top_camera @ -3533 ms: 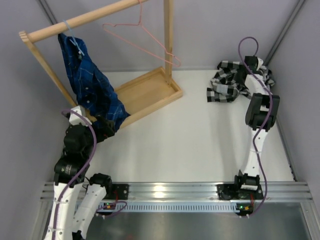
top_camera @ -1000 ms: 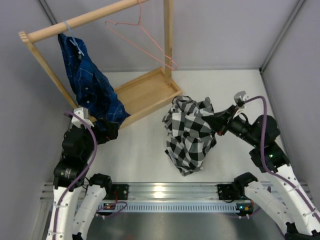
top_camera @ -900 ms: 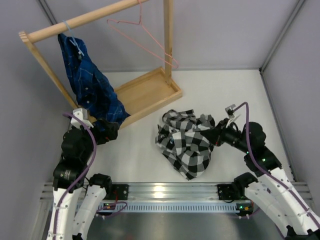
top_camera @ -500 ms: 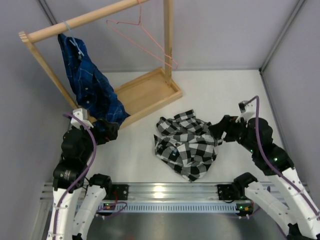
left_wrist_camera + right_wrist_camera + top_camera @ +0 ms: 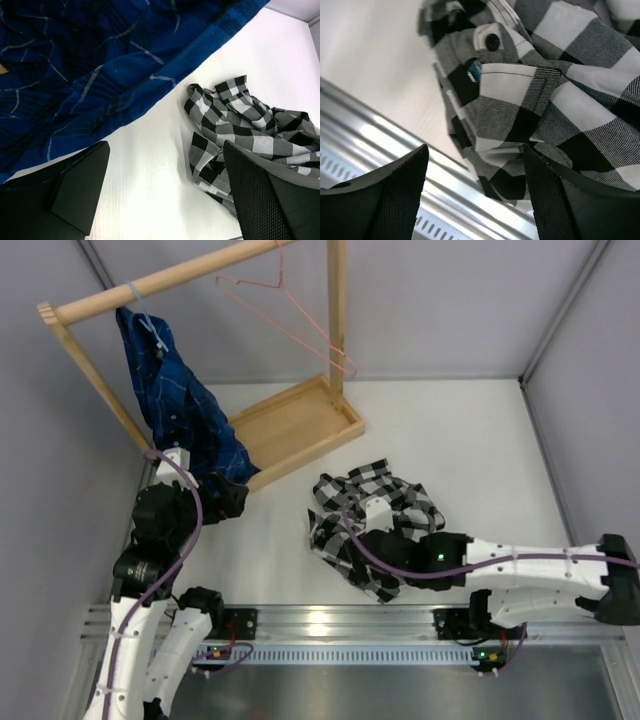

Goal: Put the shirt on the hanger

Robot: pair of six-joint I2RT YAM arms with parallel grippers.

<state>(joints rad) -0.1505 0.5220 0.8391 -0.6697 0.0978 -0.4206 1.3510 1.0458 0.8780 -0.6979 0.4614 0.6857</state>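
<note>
Clearly two shirts are in view. The black-and-white checked button-up shirt (image 5: 395, 492) lies crumpled on the white table (image 5: 470, 430), near its middle and a little toward the near edge, well apart from the rack. The dark blue plaid shirt (image 5: 175, 400) hangs from the left end of the wooden clothes rack (image 5: 160, 282), on what looks like a pale blue hanger (image 5: 140, 298), of which only a small part shows. That makes two hangers: the other, the thin pink wire hanger (image 5: 290, 315), hangs bare by its hook from the same rail, further right, close to the upright post. There is one rack, and its flat tray base (image 5: 295, 425) stands on the table. Of the two arms, the right one reaches in low from the right, across the near part of the checked shirt. The right gripper (image 5: 472, 150) has its two dark fingers (image 5: 387, 200) spread wide. Checked cloth with one black button fills the space before them, but nothing is pinched. The left gripper (image 5: 165, 150) sits beside the hem of the plaid shirt, its two fingers likewise held wide apart with bare table between them. In its wrist view the checked shirt lies ahead and to the right. One aluminium rail (image 5: 350, 620) runs along the near edge.
</note>
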